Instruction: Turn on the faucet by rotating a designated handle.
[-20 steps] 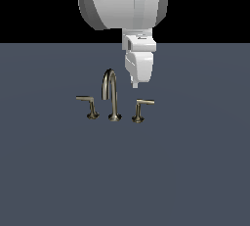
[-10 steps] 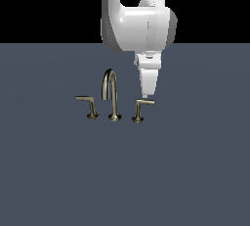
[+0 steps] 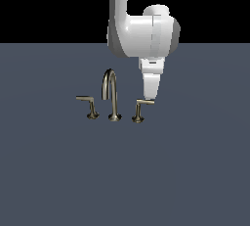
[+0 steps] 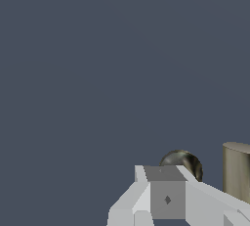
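Exterior view shows the gripper (image 3: 150, 96) pointing down, its tip at the pale end of the handle (image 3: 141, 106), the lever on the view's right of the faucet (image 3: 112, 95); whether its jaws are apart or closed cannot be told.

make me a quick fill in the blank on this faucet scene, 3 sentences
1. The faucet has ____ lever handles, one on each side of its arched spout.
2. The pincer hangs just above the tip of the handle on the exterior view's ____ side.
3. The other handle has its bar pointing toward the exterior view's ____.

Missing words: two; right; left
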You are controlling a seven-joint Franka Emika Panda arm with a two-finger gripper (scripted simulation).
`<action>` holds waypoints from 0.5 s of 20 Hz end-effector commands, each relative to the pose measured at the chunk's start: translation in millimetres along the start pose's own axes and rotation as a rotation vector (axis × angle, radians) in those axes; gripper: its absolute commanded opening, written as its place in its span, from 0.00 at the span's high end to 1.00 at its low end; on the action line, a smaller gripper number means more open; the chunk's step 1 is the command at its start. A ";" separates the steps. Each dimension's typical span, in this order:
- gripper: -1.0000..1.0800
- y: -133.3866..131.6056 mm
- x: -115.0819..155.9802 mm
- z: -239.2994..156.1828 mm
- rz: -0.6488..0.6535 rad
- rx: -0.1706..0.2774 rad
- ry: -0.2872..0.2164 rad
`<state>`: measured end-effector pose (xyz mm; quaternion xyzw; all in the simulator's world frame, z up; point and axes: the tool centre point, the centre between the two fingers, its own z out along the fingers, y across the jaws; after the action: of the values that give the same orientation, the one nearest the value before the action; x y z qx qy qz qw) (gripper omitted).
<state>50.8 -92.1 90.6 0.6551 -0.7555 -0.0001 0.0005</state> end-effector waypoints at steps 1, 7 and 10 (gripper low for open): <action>1.00 -0.3 -0.2 -0.3 0.001 0.001 0.000; 1.00 8.4 4.5 -0.3 0.001 0.001 0.000; 1.00 17.2 9.2 -0.3 0.001 0.001 0.000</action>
<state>37.2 -97.0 90.9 0.6550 -0.7556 0.0000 0.0000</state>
